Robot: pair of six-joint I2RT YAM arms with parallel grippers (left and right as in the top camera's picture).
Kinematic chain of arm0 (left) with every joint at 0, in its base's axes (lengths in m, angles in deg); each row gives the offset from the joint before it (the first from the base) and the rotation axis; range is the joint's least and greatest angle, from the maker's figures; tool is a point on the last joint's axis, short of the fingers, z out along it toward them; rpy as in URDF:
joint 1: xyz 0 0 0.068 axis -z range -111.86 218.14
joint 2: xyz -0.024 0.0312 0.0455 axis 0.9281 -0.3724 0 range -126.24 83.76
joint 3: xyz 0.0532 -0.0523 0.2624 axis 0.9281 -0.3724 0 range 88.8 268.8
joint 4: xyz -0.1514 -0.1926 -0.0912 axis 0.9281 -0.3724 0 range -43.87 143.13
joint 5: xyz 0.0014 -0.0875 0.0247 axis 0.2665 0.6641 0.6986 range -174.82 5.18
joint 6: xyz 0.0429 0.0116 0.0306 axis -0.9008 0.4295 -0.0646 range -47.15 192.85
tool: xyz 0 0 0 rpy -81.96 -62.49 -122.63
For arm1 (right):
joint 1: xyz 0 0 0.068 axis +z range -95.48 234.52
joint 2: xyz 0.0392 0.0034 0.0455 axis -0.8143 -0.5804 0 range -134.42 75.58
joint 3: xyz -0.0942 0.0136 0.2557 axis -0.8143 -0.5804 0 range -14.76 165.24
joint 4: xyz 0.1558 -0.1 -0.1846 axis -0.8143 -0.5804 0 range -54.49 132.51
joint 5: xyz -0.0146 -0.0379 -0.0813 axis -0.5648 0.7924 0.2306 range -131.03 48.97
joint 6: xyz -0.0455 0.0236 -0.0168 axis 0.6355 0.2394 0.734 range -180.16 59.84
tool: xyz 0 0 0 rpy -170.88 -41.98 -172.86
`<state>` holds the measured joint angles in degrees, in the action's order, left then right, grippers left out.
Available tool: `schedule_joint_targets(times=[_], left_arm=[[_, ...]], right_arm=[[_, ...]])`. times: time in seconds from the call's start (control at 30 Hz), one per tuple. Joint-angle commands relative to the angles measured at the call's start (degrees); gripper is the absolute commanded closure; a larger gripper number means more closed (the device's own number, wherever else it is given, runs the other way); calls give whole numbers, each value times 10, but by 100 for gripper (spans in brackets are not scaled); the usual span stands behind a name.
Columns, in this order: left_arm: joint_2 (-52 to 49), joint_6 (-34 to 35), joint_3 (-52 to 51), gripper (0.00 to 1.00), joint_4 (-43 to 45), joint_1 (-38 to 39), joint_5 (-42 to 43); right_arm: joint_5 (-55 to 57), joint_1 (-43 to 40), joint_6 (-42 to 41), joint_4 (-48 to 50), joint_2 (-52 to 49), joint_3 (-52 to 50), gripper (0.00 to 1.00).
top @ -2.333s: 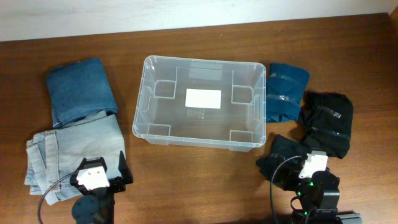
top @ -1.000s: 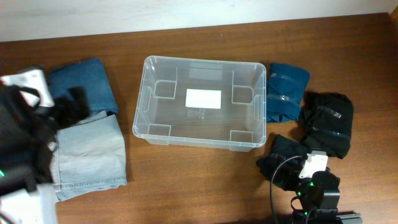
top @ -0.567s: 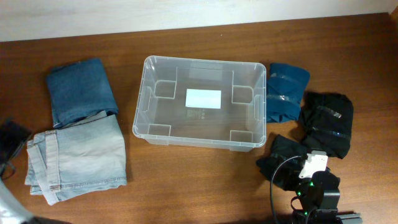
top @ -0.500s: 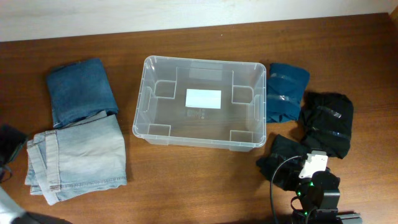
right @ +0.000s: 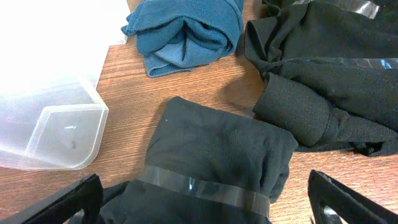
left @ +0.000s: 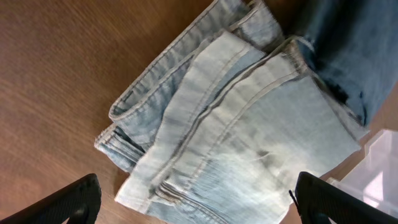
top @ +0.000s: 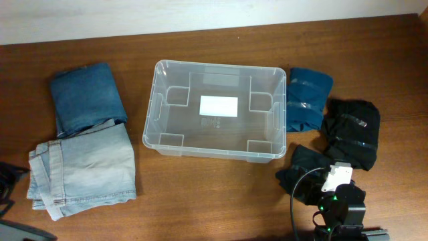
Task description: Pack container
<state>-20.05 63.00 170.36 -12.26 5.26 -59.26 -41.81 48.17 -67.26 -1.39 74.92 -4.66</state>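
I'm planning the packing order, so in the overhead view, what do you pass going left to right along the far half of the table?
dark jeans → container → blue bundle → black bundle

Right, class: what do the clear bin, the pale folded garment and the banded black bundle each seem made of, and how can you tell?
Container: glossy see-through plastic; the table shows through it. Pale garment: faded denim, likely cotton; stitched seams, waistband and woven texture. Black bundle: soft matte fabric, probably knit; it is wrapped by a shiny clear band, perhaps tape.
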Motion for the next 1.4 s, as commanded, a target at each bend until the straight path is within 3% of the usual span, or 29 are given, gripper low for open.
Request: schedule_joint_targets(times=[0.0,0.93,1.17,1.3,1.37], left_arm=[[-22,-66,-23,1,3,-15,34],[-162,-84,-29,0,37,-36,39],[-200,-85,-29,1,45,-15,74],[-215,-85,-29,10,50,4,75],[-218,-85,-29,20,53,12,75]], right_arm=[[-1,-1,2,0,4,-5,1],[-1,0,2,0,4,-5,2],[-1,-1,2,0,4,-5,2],[-1,0,2,0,4,-5,2],[-1,-1,2,0,4,-5,2]])
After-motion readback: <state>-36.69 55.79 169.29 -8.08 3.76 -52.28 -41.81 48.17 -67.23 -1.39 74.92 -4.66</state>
